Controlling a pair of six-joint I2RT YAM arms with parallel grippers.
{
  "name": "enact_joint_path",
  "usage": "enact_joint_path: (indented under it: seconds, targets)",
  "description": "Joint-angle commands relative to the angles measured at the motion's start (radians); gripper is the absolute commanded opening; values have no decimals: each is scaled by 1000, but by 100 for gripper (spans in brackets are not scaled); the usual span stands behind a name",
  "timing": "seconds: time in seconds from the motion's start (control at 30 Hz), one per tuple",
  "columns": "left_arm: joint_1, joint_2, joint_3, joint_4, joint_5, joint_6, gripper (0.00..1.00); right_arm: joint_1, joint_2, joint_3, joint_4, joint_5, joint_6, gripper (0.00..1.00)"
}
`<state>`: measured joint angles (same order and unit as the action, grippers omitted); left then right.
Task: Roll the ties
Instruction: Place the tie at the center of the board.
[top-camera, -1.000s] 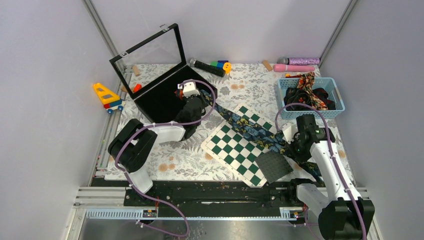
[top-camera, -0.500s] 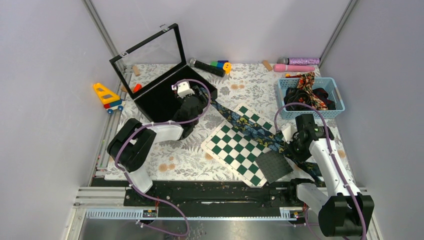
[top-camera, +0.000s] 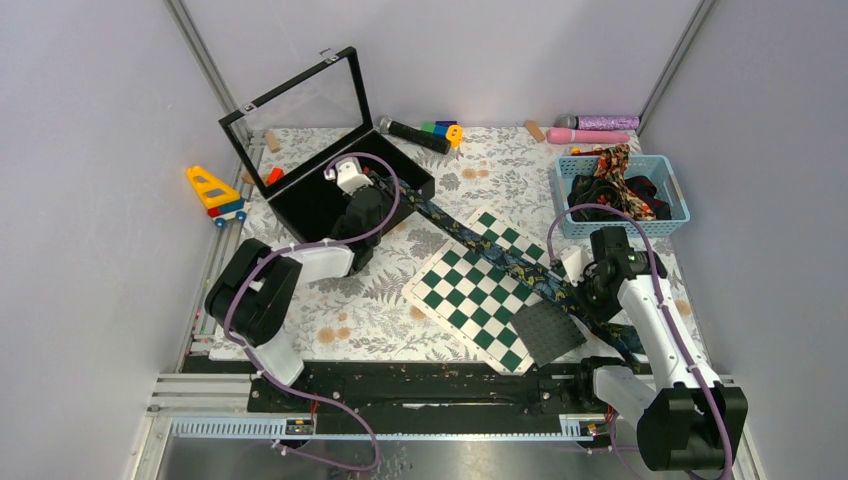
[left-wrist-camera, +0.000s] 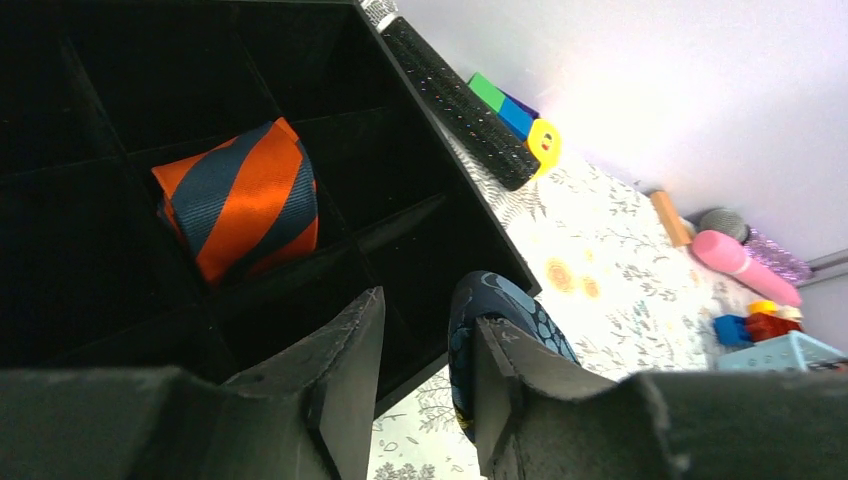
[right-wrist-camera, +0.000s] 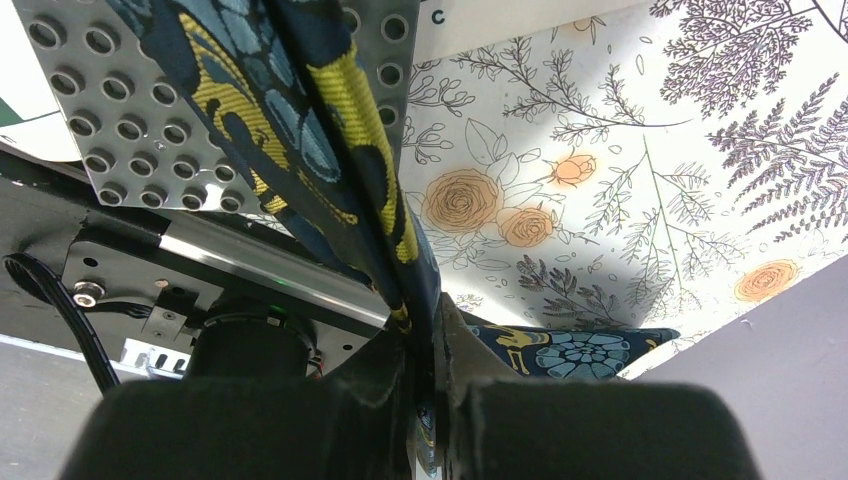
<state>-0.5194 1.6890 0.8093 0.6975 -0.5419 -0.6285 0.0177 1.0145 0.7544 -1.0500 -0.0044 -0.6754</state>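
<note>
Looking at this from the remote seat, the whole thing hangs on how the floral navy tie (top-camera: 500, 255) lies. It's stretched in a long diagonal from the corner of the black compartment box (top-camera: 310, 215), just above centre-left of the overhead frame, across the green-and-white chequered board (top-camera: 465, 300) and down to the lower right. My right gripper (right-wrist-camera: 425, 335) is pinched tight on that lower-right end, with the fabric squeezed between the fingers just past the grey studded plate (right-wrist-camera: 110, 130). The left gripper (left-wrist-camera: 428, 310) sits at the other end with its jaws apart and the tie looped over one finger, part of it between them. In the left wrist view the tie is looped around the finger on the right of the frame, beside the box's corner wall. So the left arm is plainly the nearer one to that end, and I reckon the next move means closing both pads on the fabric before rolling along the tie's length. One orange-and-navy striped tie (left-wrist-camera: 245, 195) is already rolled in a box compartment, and more ties (top-camera: 615, 185) are heaped in the blue basket (top-camera: 672, 215) at upper right. The surface is a floral cloth (top-camera: 370, 310), flat but cluttered, and the box wall leaves little room at that tip, so snagging is my worry.
</note>
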Motion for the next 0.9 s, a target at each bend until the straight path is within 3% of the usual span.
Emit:
enact_joint_path:
  seconds: [0.0,0.07,0.13,0.23,0.4,0.53,0.73,0.87]
  targets:
    - [52,-57,35,33,132,-112,37,-4,3,23,-28,8,4,0]
    - [69,-51,34,50,192,-157,33,-4,1,23,-28,7,4,0]
    - [83,-38,30,75,251,-191,20,-4,2,22,-27,11,6,0]
    - [84,-8,30,125,327,-199,16,-4,7,22,-30,34,10,0]
    - [57,13,10,165,369,-211,16,-4,30,24,-37,47,23,0]
    - [-2,-6,7,132,308,-125,16,-4,42,38,-62,75,27,0]
    - [-12,23,-13,122,272,-141,19,-5,65,28,-62,76,35,0]
    - [-20,34,-13,106,257,-138,23,-4,86,45,-51,54,41,10]
